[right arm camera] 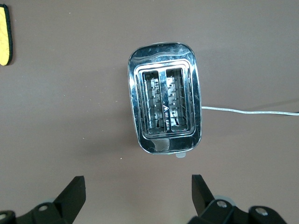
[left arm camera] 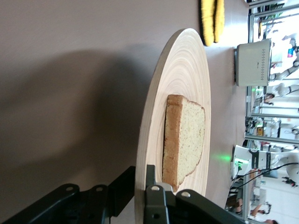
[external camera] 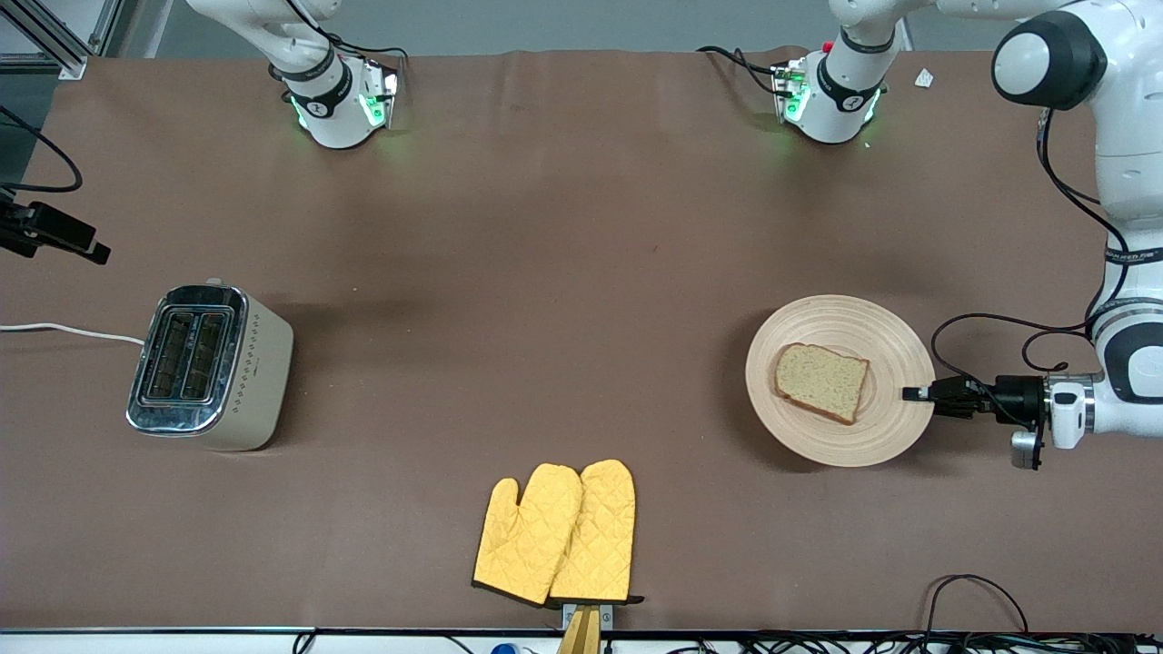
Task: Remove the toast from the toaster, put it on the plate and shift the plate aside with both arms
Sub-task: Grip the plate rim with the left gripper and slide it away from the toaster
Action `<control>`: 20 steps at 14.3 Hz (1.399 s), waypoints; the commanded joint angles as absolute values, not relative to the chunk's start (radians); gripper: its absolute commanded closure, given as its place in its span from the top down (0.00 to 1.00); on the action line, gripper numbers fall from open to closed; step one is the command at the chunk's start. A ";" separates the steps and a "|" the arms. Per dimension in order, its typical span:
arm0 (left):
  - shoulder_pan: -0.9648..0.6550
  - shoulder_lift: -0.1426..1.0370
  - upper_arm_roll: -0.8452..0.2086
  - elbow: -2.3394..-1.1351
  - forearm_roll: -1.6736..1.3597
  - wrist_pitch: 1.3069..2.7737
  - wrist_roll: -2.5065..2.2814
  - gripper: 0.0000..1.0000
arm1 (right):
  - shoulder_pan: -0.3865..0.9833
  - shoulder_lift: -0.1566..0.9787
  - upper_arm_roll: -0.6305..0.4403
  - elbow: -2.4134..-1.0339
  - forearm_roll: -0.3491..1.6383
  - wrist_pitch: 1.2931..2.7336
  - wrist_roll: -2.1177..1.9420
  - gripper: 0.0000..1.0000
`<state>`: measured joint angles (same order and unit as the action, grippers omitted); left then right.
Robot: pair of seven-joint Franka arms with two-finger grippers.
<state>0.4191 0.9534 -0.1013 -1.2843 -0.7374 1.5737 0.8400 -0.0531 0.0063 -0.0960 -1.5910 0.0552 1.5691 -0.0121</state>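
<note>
The round light-wood plate [external camera: 840,320] lies toward the left arm's end of the table. The brown toast [external camera: 820,381] lies flat on it. My left gripper [external camera: 912,392] is low at the plate's edge and shut on its rim. In the left wrist view the gripper [left arm camera: 139,179] has one jaw over and one under the plate's rim [left arm camera: 187,60], right by the toast [left arm camera: 187,135]. My right gripper [right arm camera: 138,184] is open and empty, up over the table beside the toaster [right arm camera: 164,105]. It shows at the left edge of the front view.
The chrome two-slot toaster [external camera: 209,368] stands toward the right arm's end, slots empty, with a white cord [external camera: 64,331] running off the table. Two yellow quilted oven mitts [external camera: 556,533] lie near the front camera's edge of the table.
</note>
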 commanded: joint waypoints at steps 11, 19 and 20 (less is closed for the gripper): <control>0.405 0.970 -0.124 -1.177 -0.605 1.545 0.731 1.00 | -0.048 -0.009 -0.097 -1.601 0.069 1.571 0.002 1.00; 0.053 0.631 -0.103 -1.127 -0.191 1.621 0.461 1.00 | -0.043 -0.008 -0.097 -1.601 0.069 1.574 0.002 1.00; 0.017 0.591 -0.103 -1.129 -0.143 1.620 0.407 1.00 | -0.043 -0.008 -0.097 -1.601 0.069 1.574 0.002 1.00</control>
<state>0.0742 0.6745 -0.1240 -1.0908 -0.2272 1.6059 0.4670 -0.0505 0.0064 -0.0943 -1.5907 0.0553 1.5701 -0.0119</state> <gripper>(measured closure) 0.000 0.000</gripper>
